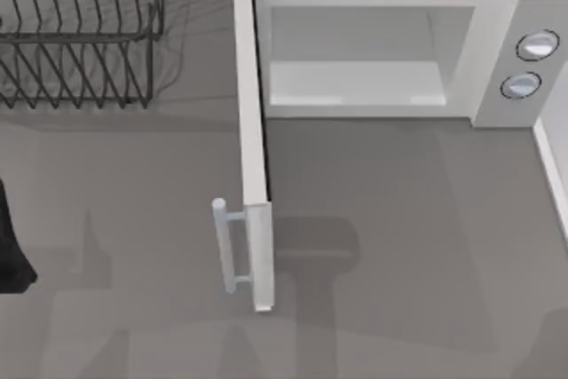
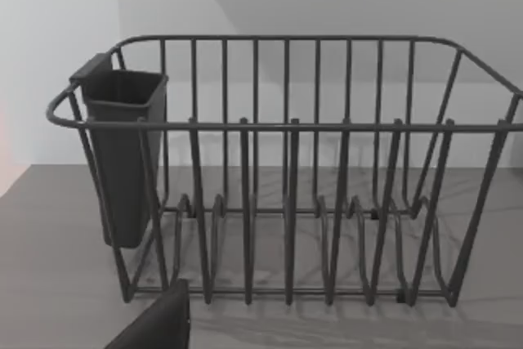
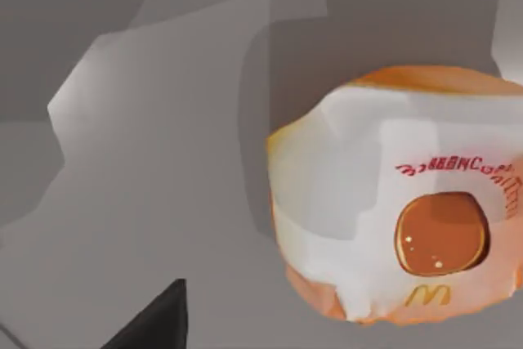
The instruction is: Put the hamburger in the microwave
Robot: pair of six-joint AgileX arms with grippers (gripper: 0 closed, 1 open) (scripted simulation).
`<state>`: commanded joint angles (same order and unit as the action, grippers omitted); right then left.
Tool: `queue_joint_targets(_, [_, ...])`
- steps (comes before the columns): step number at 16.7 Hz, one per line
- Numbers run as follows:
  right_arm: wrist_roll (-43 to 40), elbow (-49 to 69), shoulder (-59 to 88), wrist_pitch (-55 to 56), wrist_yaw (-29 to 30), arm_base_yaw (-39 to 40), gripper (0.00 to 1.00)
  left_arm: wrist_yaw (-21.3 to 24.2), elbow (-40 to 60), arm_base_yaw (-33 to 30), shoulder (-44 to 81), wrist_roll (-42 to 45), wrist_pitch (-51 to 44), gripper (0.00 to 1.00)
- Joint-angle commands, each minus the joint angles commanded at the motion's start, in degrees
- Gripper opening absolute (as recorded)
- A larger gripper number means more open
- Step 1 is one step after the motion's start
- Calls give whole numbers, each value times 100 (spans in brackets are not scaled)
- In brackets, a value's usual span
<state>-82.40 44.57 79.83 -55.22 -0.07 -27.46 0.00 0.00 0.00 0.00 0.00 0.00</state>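
Now, by item:

Microwave [image 1: 390, 51]: stands at the far right of the grey surface [image 1: 399, 219], cavity pale, two round knobs [image 1: 539, 44] on the grey panel at its right.

Door [image 1: 253, 148]: swung fully open, edge-on toward the near side, with the silver bar handle [image 1: 222, 246] on its left face.

Hamburger [image 3: 400, 202]: seen close in the right wrist view, wrapped in white paper with red lettering and an orange-brown patch, bun edge showing at the rim; it lies on the surface.

Wire rack [image 2: 286, 177]: far left of the surface, a dark cup [image 2: 122, 153] hung at one end.

Left arm [image 1: 13, 246]: dark form at the left edge.

Jaws: for both arms, I cannot tell how far open they are.
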Motion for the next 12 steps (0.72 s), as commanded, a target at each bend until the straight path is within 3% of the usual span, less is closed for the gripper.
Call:
queue_joint_targets(8, [25,-921,945,1908,0,-3,100,0,0,0,0,0,0,100])
queue_joint_targets(12, [26,-1061,1091,2157,0,-2,100,0,0,0,0,0,0,100])
